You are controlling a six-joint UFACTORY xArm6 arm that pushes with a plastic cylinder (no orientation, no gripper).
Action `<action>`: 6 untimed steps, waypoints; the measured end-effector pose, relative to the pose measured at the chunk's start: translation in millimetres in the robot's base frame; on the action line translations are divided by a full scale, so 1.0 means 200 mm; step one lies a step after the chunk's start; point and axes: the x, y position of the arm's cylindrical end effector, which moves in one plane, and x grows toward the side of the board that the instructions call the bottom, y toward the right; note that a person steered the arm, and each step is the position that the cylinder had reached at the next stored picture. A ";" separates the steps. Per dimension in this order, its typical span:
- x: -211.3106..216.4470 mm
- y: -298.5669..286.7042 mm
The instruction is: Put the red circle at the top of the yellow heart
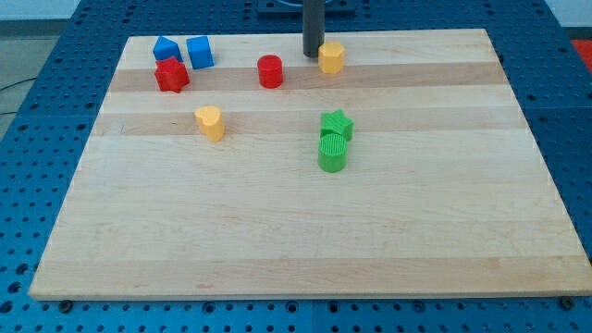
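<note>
The red circle (270,71) stands near the view's top, left of centre. The yellow heart (211,122) lies below and to the left of it, well apart. My tip (313,55) is at the view's top, to the right of the red circle and just left of a yellow hexagon block (332,57), close to it or touching it. The tip is apart from the red circle.
A red star block (171,75), a blue block (166,49) and a blue cube (200,52) cluster at the top left. A green star (337,124) and a green cylinder (332,153) sit together right of centre. The wooden board (296,240) lies on a blue perforated table.
</note>
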 end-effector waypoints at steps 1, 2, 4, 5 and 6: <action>0.10 0.03; 0.15 0.03; 0.17 -0.28; 0.32 -0.46; 0.42 -0.56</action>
